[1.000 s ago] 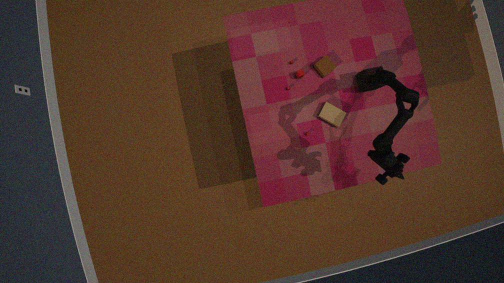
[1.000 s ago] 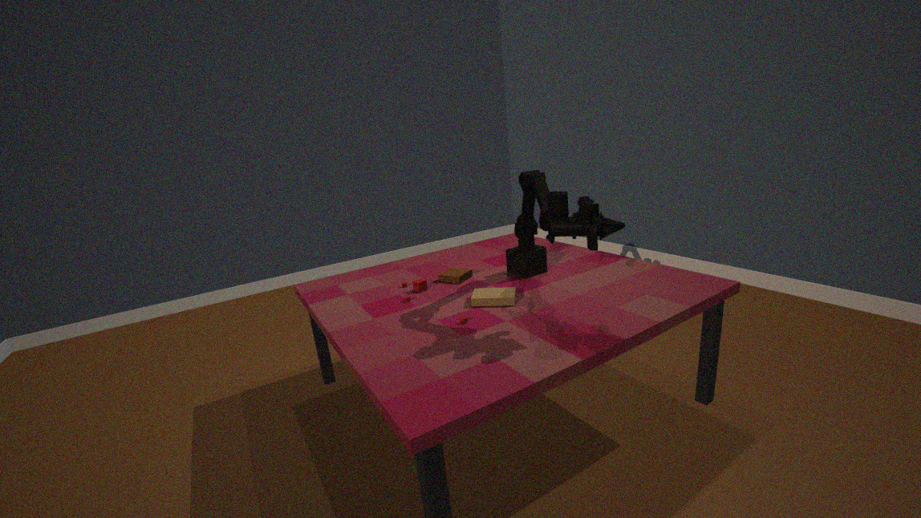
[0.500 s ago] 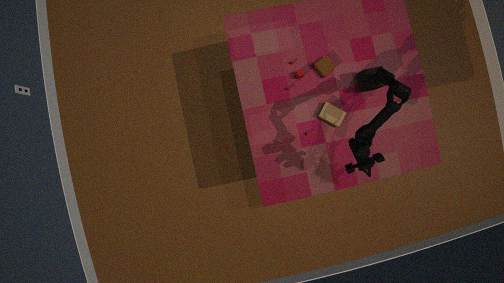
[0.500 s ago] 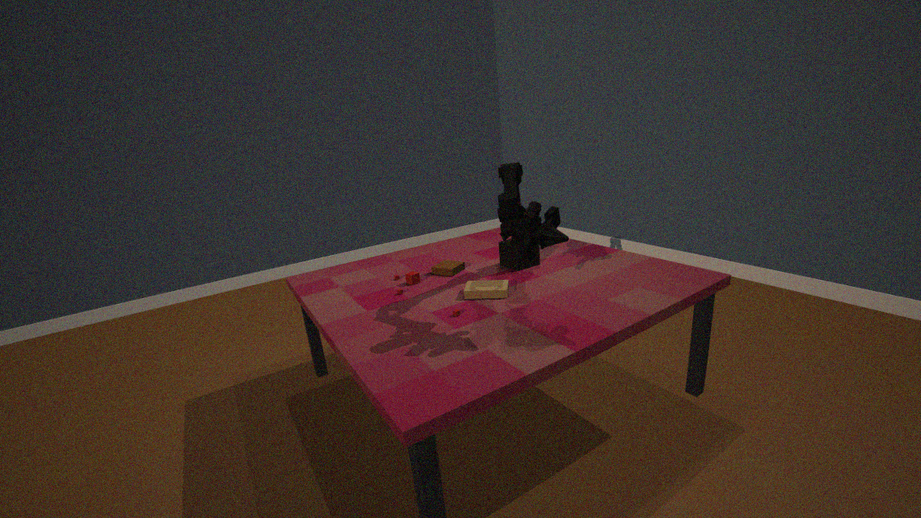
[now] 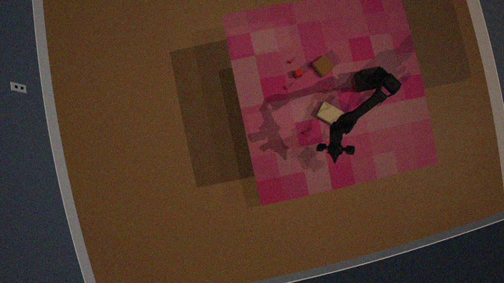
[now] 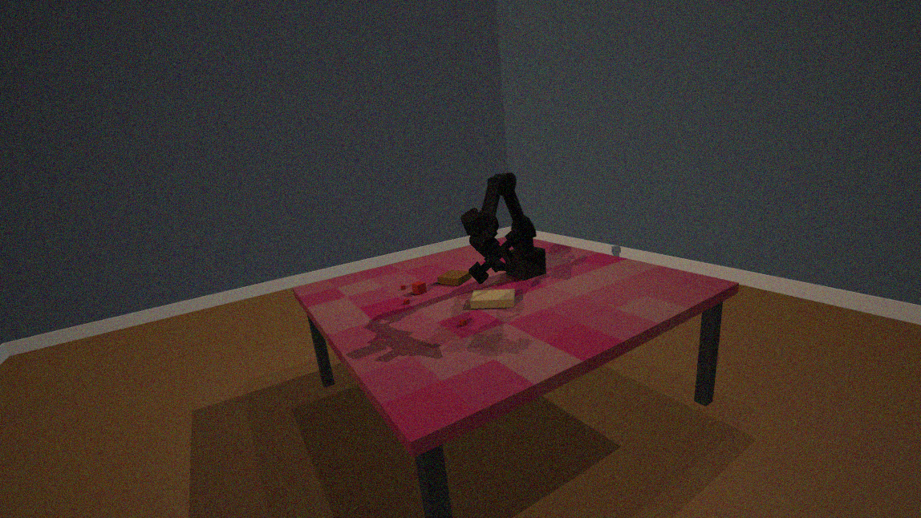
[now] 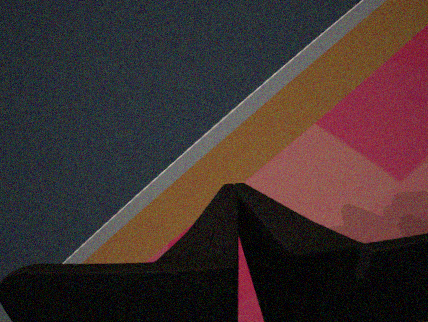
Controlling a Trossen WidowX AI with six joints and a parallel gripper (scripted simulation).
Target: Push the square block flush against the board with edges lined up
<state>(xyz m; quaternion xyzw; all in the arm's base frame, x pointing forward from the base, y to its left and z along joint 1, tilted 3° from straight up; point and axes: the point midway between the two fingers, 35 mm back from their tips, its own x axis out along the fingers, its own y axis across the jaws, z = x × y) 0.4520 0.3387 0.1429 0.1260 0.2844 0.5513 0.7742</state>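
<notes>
The brown square block (image 5: 322, 65) (image 6: 453, 277) lies flat on the pink table. The pale, longer board (image 5: 329, 112) (image 6: 492, 299) lies flat, apart from the block and turned at a different angle; the arm covers its right corner in the top view. My gripper (image 5: 334, 160) (image 7: 233, 193) is shut, with nothing seen between its fingertips. It is raised above the table. In the top view it shows below the board, on the side away from the block. In the exterior view its fingertips are hard to make out. Neither block nor board shows in the wrist view.
A small red cube (image 5: 298, 73) (image 6: 418, 288) lies left of the block. Tiny red bits (image 5: 290, 61) (image 5: 286, 87) (image 6: 405, 301) lie around it. Another reddish bit (image 5: 305, 131) (image 6: 464, 321) lies near the board. The arm's base (image 5: 365, 78) (image 6: 528, 262) stands right of the block.
</notes>
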